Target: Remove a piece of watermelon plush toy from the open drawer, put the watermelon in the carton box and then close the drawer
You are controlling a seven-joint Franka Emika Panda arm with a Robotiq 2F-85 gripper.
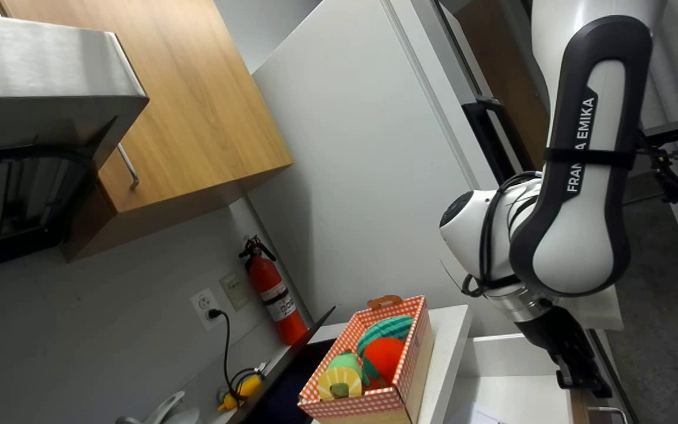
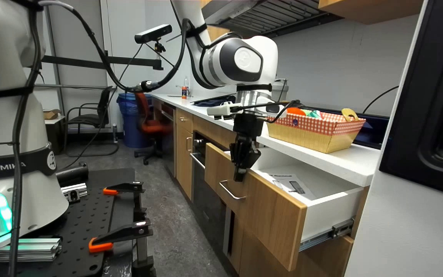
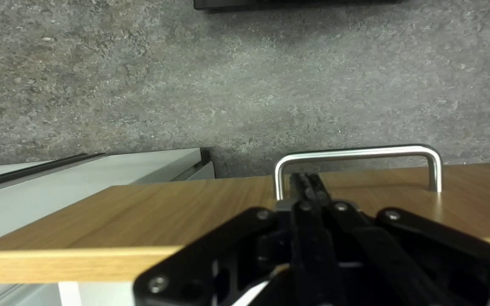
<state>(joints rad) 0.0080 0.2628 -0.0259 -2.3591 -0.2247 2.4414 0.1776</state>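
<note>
The drawer (image 2: 275, 219) stands open, with a wooden front and a white inside that also shows in an exterior view (image 1: 509, 391). The carton box (image 2: 306, 136) stands on the white counter and also shows in an exterior view (image 1: 368, 406). The watermelon plush toy (image 1: 387, 330) seems to be the green striped piece inside the box, partly behind a red-orange toy. My gripper (image 3: 311, 187) is shut and empty, pointing down at the outer face of the drawer front, near one end of its metal handle (image 3: 355, 153). The gripper shows in both exterior views (image 2: 240, 175) (image 1: 583, 383). Contact is unclear.
A printed paper (image 2: 292, 184) lies in the drawer. A yellow and green toy (image 1: 339, 383) is also in the box. A dark flat object (image 1: 289, 377) lies beside the box. A black worktable with clamps (image 2: 121, 231) stands across the floor.
</note>
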